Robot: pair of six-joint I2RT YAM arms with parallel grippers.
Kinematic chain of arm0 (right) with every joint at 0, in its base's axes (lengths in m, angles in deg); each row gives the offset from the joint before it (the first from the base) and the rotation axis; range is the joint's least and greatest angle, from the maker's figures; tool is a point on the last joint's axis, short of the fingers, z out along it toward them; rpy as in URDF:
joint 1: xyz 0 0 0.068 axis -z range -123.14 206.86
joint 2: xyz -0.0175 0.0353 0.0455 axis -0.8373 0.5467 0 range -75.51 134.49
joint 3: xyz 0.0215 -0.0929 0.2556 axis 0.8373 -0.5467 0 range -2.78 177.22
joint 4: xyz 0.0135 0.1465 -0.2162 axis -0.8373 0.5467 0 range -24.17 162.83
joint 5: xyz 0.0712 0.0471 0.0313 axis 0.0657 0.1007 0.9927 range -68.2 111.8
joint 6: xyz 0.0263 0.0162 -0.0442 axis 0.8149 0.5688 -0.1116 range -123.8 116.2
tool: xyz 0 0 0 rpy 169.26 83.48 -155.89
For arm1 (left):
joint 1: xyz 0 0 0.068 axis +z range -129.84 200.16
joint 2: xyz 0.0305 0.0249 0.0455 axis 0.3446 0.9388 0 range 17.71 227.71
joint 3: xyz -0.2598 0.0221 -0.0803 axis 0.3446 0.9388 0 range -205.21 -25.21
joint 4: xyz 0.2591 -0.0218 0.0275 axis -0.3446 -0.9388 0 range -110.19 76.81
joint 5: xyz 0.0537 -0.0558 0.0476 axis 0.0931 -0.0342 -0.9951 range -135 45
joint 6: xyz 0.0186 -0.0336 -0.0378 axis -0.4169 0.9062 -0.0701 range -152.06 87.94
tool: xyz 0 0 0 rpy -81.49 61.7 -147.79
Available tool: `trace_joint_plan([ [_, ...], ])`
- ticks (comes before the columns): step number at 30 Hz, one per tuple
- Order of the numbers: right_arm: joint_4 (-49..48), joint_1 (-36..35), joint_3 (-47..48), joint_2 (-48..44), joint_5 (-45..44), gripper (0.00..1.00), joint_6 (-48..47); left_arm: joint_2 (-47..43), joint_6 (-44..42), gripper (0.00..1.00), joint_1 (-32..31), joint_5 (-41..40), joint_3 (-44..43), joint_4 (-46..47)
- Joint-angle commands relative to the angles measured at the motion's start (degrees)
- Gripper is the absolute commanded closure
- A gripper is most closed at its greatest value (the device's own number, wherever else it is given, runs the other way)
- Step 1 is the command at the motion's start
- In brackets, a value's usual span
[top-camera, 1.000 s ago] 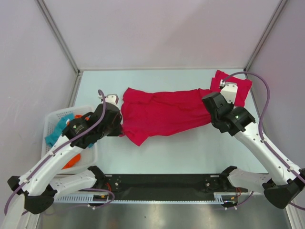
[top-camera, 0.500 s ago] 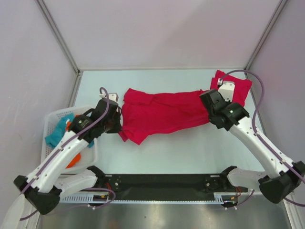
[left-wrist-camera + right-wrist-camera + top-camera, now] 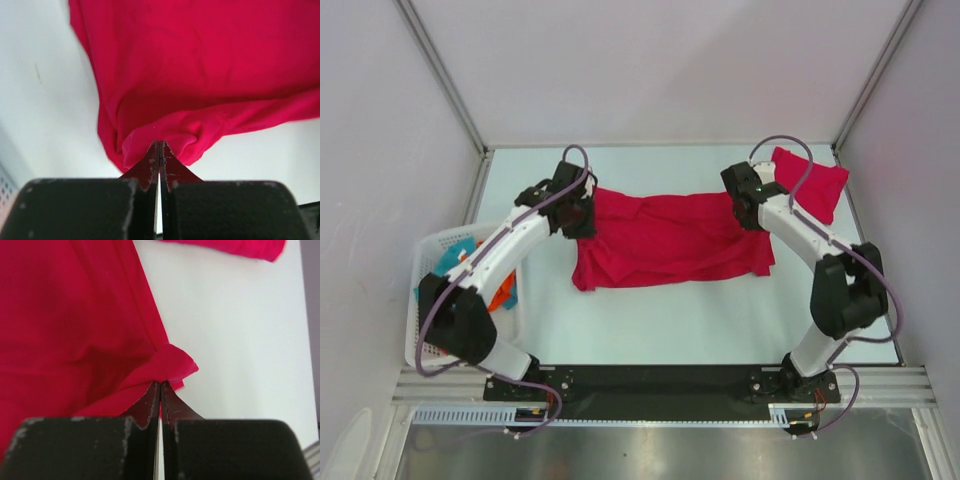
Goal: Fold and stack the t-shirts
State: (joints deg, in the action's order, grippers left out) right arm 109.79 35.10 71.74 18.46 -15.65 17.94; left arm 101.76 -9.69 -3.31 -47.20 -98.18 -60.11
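T-shirt: the red t-shirt (image 3: 665, 240) spans the middle of the top view. Its lower edge is strung between my two grippers over the rest of the shirt and its upper edge lies toward the top of the frame on the table (image 3: 670, 320).
What changed: a second ago I held it lower in the frame, bunched and slanting, with a corner drooping at lower left. Both my arms have since reached toward the top of the frame and carried the held edge along. The cloth now reads as a wider, squarer sheet.
Left gripper (image 3: 160, 145): pinched fully together on a gathered fold at the left end of the shirt's lower edge, with cloth bulging right at the tips in the wrist view.
Right gripper (image 3: 161, 385): likewise clamped tight, on a small flap at the right end of the lower edge, with bare table to its right in the wrist view.
Second t-shirt (image 3: 812, 182): a compact red piece in the upper right of the top view, near my right gripper and apart from the held shirt.
Basket (image 3: 425, 250): at the left edge, holding teal and orange cloth, well apart.
Meaning for the task: I judge this to be the folding step, with the held edge being carried over the rest of the shirt. Wrinkles cross the middle, so the edge should go down flat before I let go.
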Motion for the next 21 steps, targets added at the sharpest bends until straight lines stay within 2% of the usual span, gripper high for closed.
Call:
trace_joint_plan([
  [1, -4.8, 1.5, 6.0, 6.2, 2.4, 1.0, -1.6, 6.5, -2.9, 1.0, 2.1, 4.2, -6.5, 3.5],
  [6, -5.6, 2.0, 7.7, 10.8, 1.3, 1.0, -1.0, 11.0, -3.9, 1.0, 3.9, 5.4, -8.8, 3.6],
  [21, -7.8, 5.6, 12.3, 18.2, 0.4, 1.0, -1.5, 14.3, -3.7, 1.0, 8.6, 7.6, -7.0, 6.0],
])
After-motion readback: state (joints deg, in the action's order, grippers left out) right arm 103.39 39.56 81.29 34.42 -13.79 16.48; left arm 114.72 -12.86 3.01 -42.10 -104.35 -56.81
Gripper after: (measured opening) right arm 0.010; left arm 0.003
